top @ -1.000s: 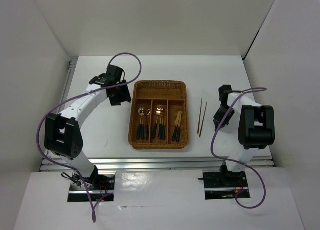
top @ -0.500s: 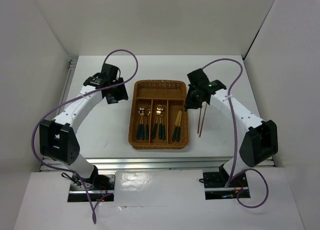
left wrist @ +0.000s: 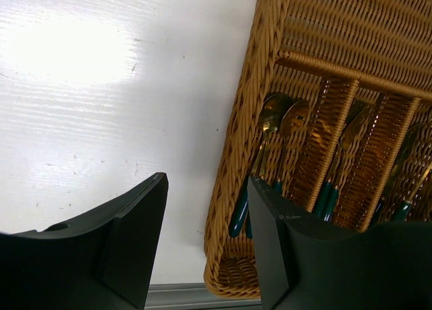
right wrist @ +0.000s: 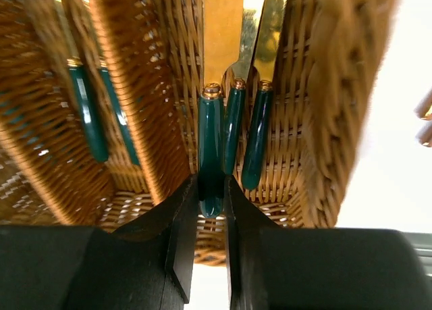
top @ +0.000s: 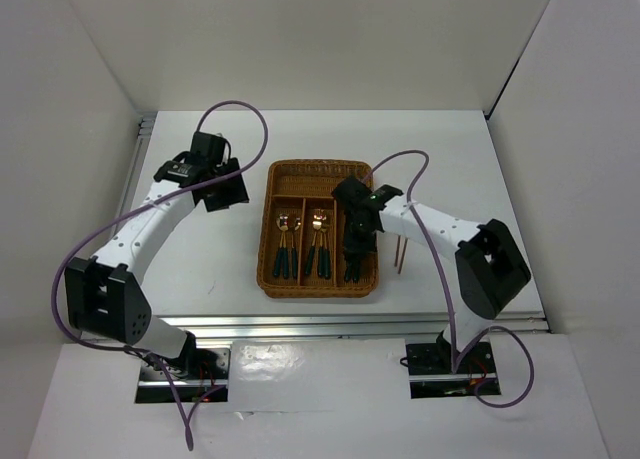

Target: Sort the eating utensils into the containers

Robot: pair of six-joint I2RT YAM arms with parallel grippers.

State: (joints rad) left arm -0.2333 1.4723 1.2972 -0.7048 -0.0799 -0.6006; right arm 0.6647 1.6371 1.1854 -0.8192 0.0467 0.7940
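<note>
Top cam: my right gripper [top: 355, 241] is down in the tray's [top: 318, 165] right-hand slot. The left gripper [top: 222, 189] is parked off to the tray's left, I'd guess to keep clear, and the chopsticks [top: 400, 255] lie on the table [top: 200, 249] just right of the tray. Left wrist: fingers apart, nothing between, spoons [left wrist: 273, 117] in the nearest slot. Right wrist: fingers look pinched on a knife's [right wrist: 210, 144] handle end, probably so it lands parallel beside two others.
</note>
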